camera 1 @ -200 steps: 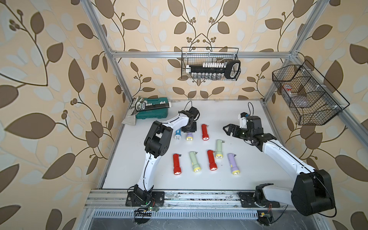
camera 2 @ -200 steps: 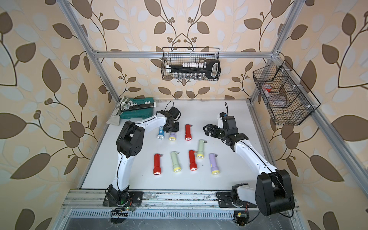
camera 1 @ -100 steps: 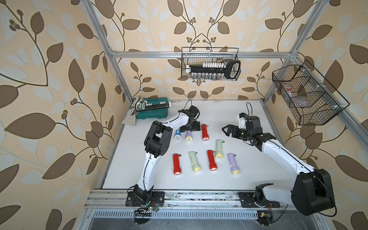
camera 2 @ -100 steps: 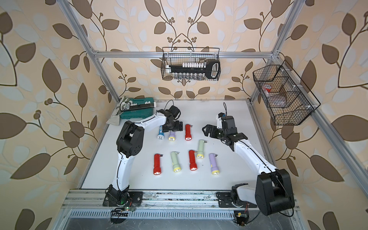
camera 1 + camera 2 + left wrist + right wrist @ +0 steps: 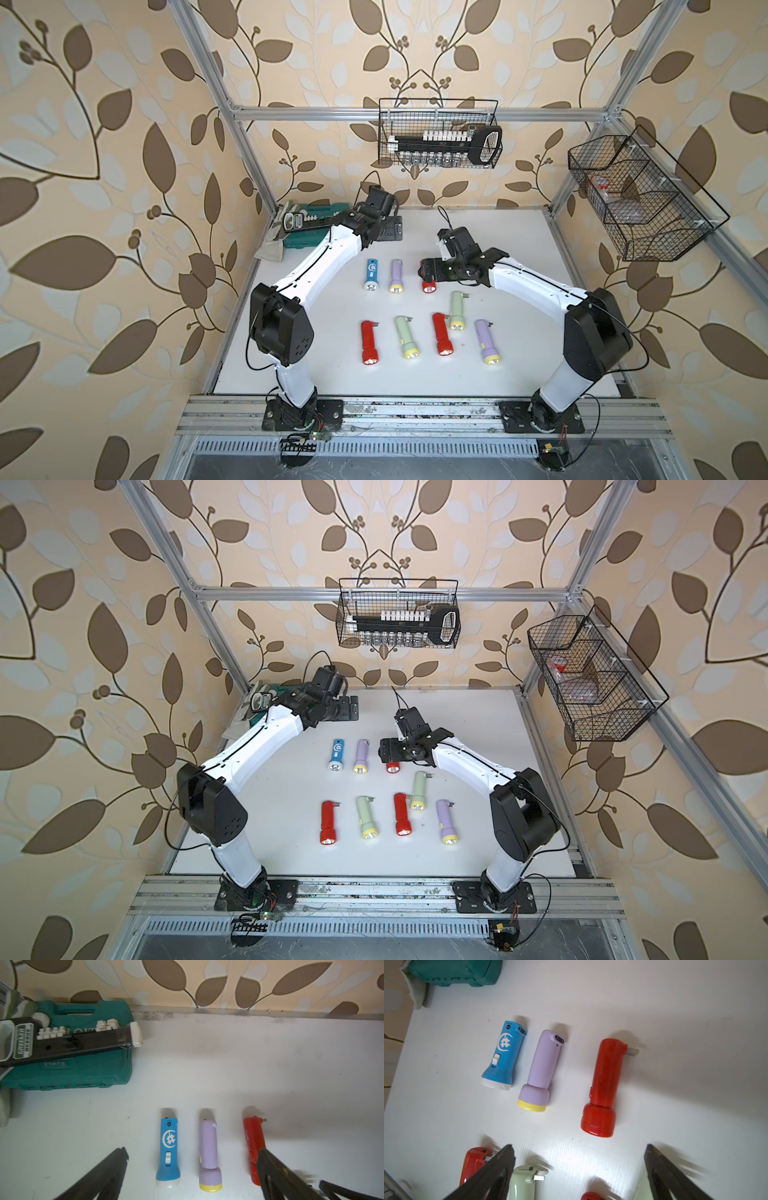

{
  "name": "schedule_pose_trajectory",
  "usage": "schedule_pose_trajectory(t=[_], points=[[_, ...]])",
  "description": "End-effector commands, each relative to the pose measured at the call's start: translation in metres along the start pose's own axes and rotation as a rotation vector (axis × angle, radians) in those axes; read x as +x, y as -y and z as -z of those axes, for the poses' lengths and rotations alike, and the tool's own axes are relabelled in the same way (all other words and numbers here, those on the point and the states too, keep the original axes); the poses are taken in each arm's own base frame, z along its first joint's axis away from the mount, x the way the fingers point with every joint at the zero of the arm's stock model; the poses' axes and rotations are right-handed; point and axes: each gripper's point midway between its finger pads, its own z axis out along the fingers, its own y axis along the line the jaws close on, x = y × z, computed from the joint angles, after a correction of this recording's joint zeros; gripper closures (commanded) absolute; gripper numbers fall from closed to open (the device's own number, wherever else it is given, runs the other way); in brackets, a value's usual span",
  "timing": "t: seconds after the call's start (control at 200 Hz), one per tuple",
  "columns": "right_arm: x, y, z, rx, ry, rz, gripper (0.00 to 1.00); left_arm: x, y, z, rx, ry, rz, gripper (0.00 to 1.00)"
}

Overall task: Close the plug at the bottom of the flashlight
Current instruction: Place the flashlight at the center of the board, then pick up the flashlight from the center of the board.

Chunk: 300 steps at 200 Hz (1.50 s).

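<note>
Lying in the front row: five flashlights, prongs out. Next row: blue flashlight, purple flashlight, red flashlight, side by side, heads toward the robot. Blue and purple plugs folded in; red's plug sticks out sideways. Right gripper hovers over red flashlight, jaws apart, empty. Left gripper farther back, near green case, jaws apart, empty.

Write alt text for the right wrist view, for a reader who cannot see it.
A blue flashlight, a lilac flashlight and a red flashlight lie side by side on the white table, the red one's plug sticking out. The right tool is open, its dark fingers in the foreground.
</note>
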Motion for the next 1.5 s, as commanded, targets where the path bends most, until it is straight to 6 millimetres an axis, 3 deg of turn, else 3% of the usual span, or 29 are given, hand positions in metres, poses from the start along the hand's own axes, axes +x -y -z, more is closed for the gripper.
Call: schedule_pose_trajectory(t=[0.0, 0.165, 0.275, 0.44, 0.58, 0.93, 1.205, 1.34, 1.495], points=[[0.004, 0.014, -0.013, 0.12, -0.056, 0.008, 0.08, 0.035, -0.034, -0.007, -0.079, -0.119, -0.047, 0.01], [0.002, 0.022, -0.039, 0.184, -0.073, -0.03, 0.13, 0.08, -0.019, -0.01, 0.169, -0.232, 0.024, 0.01], [0.002, 0.025, -0.057, 0.21, -0.102, -0.04, 0.18, 0.096, -0.021, -0.01, 0.19, -0.255, 0.035, 0.01], [-0.001, 0.022, -0.078, 0.221, -0.133, -0.04, 0.27, 0.093, -0.014, -0.002, 0.235, -0.248, 0.022, 0.01], [-0.007, 0.033, -0.086, 0.297, -0.133, -0.029, 0.28, 0.092, -0.008, 0.003, 0.28, -0.235, 0.014, 0.01], [-0.005, 0.035, -0.113, 0.323, -0.167, -0.038, 0.43, 0.087, -0.026, 0.012, 0.199, -0.152, 0.07, 0.01], [0.002, 0.041, -0.121, 0.357, -0.179, -0.04, 0.5, 0.085, -0.026, 0.018, 0.205, -0.144, 0.086, 0.01], [0.004, 0.042, -0.123, 0.356, -0.184, -0.031, 0.66, 0.083, -0.029, 0.02, 0.186, -0.135, 0.099, 0.01], [-0.003, 0.036, -0.115, 0.327, -0.174, -0.014, 0.74, 0.085, -0.025, 0.018, 0.212, -0.137, 0.108, 0.01]])
